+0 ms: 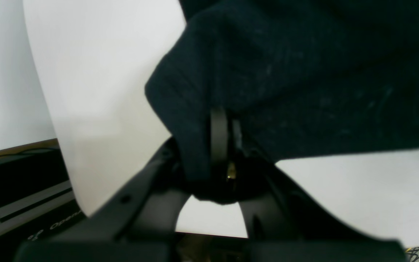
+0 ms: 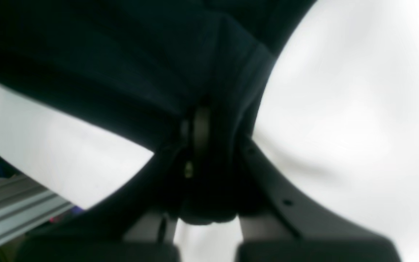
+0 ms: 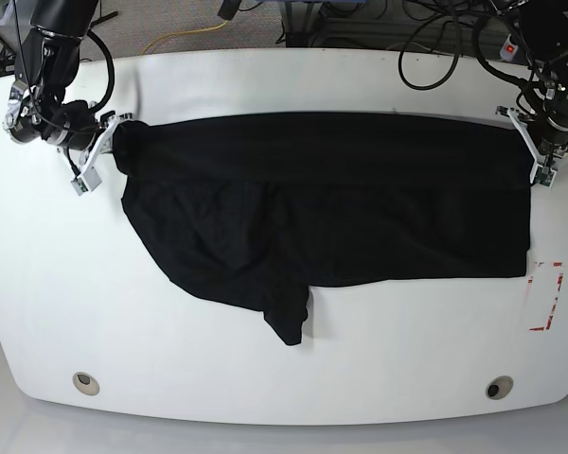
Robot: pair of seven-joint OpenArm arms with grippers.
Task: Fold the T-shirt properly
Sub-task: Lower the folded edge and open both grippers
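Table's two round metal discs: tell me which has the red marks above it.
The disc at base view's lower right; the other has none.

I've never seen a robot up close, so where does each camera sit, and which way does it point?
Left wrist: on the left arm, looking along the black two-jawed left gripper at the black fabric T-shirt; blurred jaws show.
Right wrist: on the right arm, looking along the black right gripper at the shirt; blurred jaws show.
Base: apparently above, facing down on the white table; parts of both arms show.
Shared: all three show shirt and table; each gripper also appears in the base view.
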